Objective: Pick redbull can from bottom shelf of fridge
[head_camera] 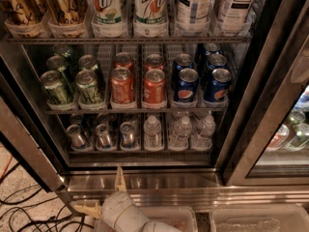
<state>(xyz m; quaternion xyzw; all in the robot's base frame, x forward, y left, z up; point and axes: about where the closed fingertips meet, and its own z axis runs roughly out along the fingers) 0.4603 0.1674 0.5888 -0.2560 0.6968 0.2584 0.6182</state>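
Filling the view, the tall stainless-steel-framed glass-door fridge (169, 182) holds its dark wire bottom shelf (140, 152). Below the sill, the tan two-finger gripper (104, 195) gapes wide, empty. The slim silver-and-blue redbull can (128, 133) stands left on that shelf.

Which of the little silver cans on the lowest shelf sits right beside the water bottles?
The rightmost redbull can, in the third lane from the left. The gripper hovers below the bottom shelf.

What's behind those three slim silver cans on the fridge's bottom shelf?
More slim cans stand behind the front redbull cans; how many rows is hidden in the dark. The tool hovers open below the bottom shelf.
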